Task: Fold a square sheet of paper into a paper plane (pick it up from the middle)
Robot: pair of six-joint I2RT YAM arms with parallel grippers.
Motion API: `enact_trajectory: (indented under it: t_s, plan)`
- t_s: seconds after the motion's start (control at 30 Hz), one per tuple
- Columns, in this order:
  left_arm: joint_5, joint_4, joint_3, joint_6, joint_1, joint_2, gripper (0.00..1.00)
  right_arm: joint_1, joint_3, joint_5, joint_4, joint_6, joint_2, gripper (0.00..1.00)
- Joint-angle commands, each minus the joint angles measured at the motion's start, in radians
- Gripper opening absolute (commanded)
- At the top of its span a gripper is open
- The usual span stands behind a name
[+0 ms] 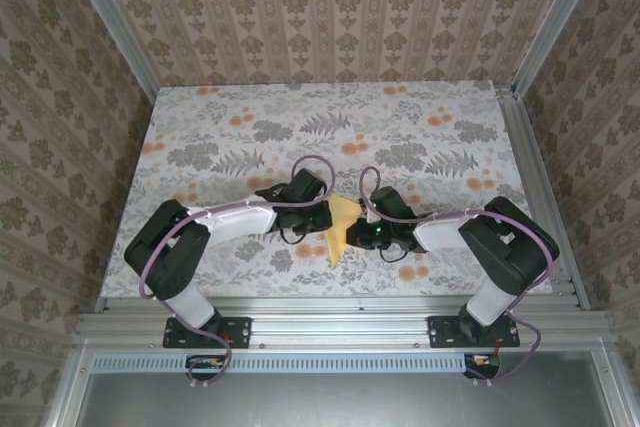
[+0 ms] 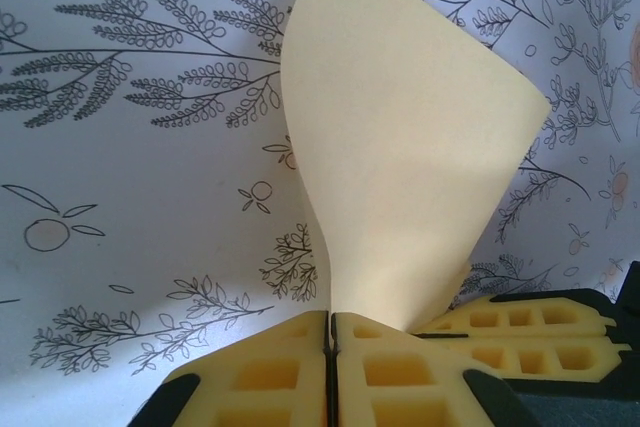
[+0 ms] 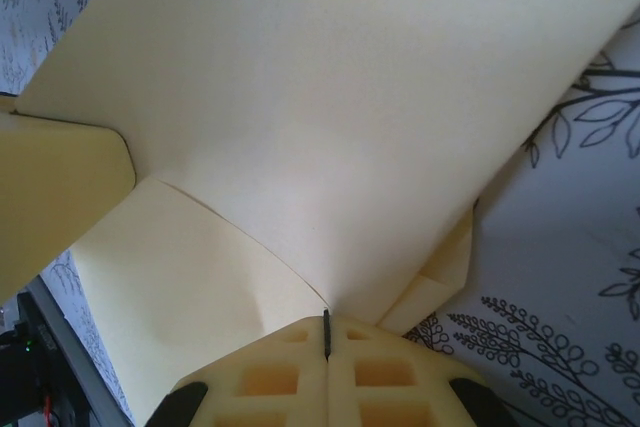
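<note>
You have both grippers meeting over the middle of the table, close to its near edge, with the sheet of paper [image 1: 343,229] caught between them. Your left gripper [image 2: 330,319] has its jaws pressed together on the paper's lower edge. From the left wrist you see the sheet rise out of that pinch, narrow at the bottom and fanning wide and curled toward the top. You cannot tell whether its far tip touches the cloth [image 2: 130,197]. Your right gripper [image 3: 326,319] is likewise clamped on the paper, its two yellow fingers meeting with the sheet squeezed in the seam. From the right wrist the paper shows folded layers: one flap lies over another, a crease runs down toward the pinch, and a small folded corner sits at the lower right. The two grippers sit just beside each other, with the right one's fingers showing at the lower right of the left wrist view.

For room, the flowered cloth lies open across the far half of the table and out to both sides of the arms. Aluminium side rails [image 1: 535,177] border the table left and right, and a near rail [image 1: 340,325] carries both arm bases. Patterned walls [image 1: 330,7] stand on the left, far and right sides. The paper is near the cloth's near edge, well apart from the side rails and the far wall.
</note>
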Motion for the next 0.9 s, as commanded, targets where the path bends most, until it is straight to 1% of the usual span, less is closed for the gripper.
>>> enact_trajectory:
  t_s: [0.0,0.1,0.13,0.2,0.23,0.27,0.67,0.87]
  plan:
    - [-0.014,-0.053,0.047,0.042,-0.016,0.014,0.08,-0.002,0.001,0.035,-0.053,-0.024,0.043,0.0]
    - [-0.024,-0.078,0.072,0.061,-0.025,0.025,0.05,-0.001,0.002,0.034,-0.049,-0.027,0.048,0.0]
    - [-0.031,-0.091,0.08,0.068,-0.027,0.026,0.07,-0.002,0.002,0.032,-0.05,-0.026,0.05,0.0]
    - [-0.036,-0.111,0.089,0.073,-0.03,0.03,0.19,-0.002,0.002,0.035,-0.05,-0.029,0.055,0.0]
    - [-0.036,-0.111,0.084,0.073,-0.03,0.027,0.22,-0.002,0.002,0.033,-0.05,-0.029,0.055,0.0]
    - [-0.038,-0.11,0.08,0.07,-0.03,0.021,0.22,-0.002,0.002,0.033,-0.05,-0.029,0.058,0.0]
    - [-0.05,-0.1,-0.005,0.042,-0.044,-0.076,0.24,-0.002,0.003,0.028,-0.036,-0.028,0.082,0.0]
    - [-0.022,-0.093,-0.014,0.04,-0.049,-0.066,0.15,-0.002,0.005,0.029,-0.033,-0.025,0.087,0.0]
